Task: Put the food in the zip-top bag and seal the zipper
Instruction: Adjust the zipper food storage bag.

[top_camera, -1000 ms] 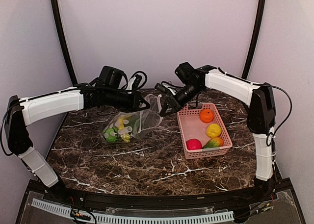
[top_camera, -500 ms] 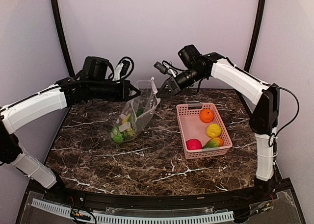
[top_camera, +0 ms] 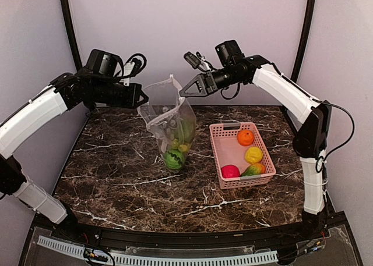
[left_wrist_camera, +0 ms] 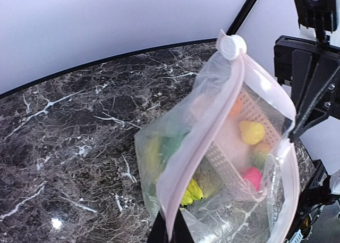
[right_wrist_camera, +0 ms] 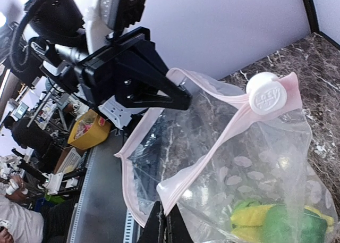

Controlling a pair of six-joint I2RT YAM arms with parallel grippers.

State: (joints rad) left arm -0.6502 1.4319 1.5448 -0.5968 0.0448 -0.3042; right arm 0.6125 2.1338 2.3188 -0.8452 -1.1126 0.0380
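Note:
The zip-top bag (top_camera: 173, 124) hangs upright above the table with its mouth open between both grippers. My left gripper (top_camera: 140, 97) is shut on the left mouth edge, its fingertips pinching the pale pink zipper strip (left_wrist_camera: 197, 147). My right gripper (top_camera: 182, 94) is shut on the right mouth edge (right_wrist_camera: 183, 192). A white round slider (right_wrist_camera: 267, 97) sits at one end of the zipper. The striped green melon (top_camera: 173, 159), banana and green pepper lie at the bag's bottom. The orange (top_camera: 245, 137), lemon (top_camera: 253, 155), red-pink fruit (top_camera: 231, 171) and mango (top_camera: 254, 170) lie in the pink basket (top_camera: 217, 149).
The basket stands right of the bag on the dark marble table (top_camera: 116, 184). A black curved frame and pale walls close the back. Both forearms reach in high over the table's rear half.
Both grippers have risen and moved apart, lifting the bag from lying on the table to hanging upright. The bag has shifted right and its food has slid to the bottom.

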